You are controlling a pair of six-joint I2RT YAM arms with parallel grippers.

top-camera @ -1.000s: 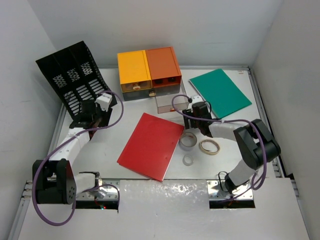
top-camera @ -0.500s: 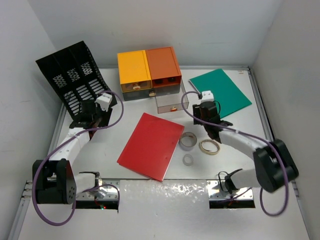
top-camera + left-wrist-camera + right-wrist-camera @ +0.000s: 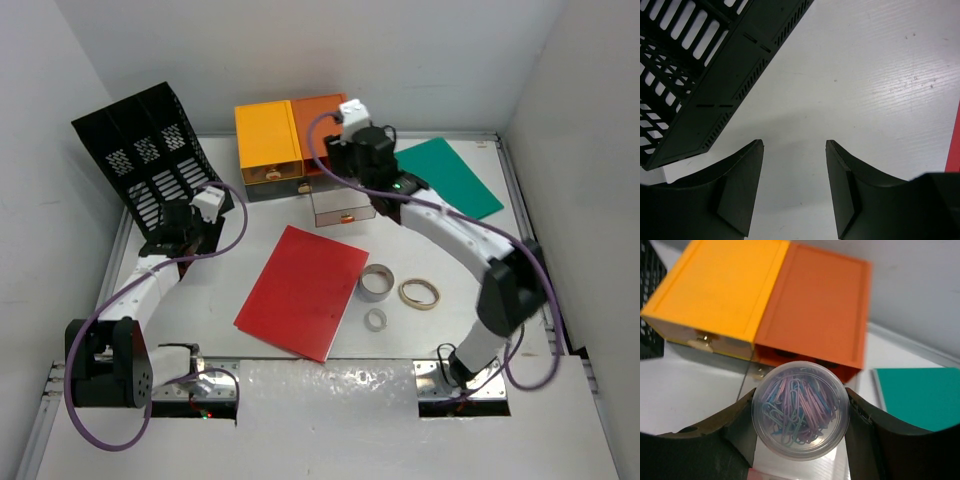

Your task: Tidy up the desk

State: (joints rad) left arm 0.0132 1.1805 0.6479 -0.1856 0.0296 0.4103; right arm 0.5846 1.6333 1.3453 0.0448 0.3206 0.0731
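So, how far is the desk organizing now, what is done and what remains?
Early stage. Done: nothing clearly finished; the clear drawer stands pulled out. In hand: the right tool grips a round tub of paper clips by that drawer. Left: the red folder, green folder and three tape rolls lie loose on the desk, no folder is in the black rack, and the left tool is open and empty.

The file rack point(image 3: 145, 150) stands far left, drawer boxes point(image 3: 290, 135) at the back — a drawer point(image 3: 335, 208) pulled out of the orange one, the clip jar point(image 3: 800, 410) in my right gripper point(image 3: 800, 397) above it. One folder point(image 3: 303, 290) lies central, tape rolls point(image 3: 376, 282) right of it; a second folder point(image 3: 455, 180) back right.
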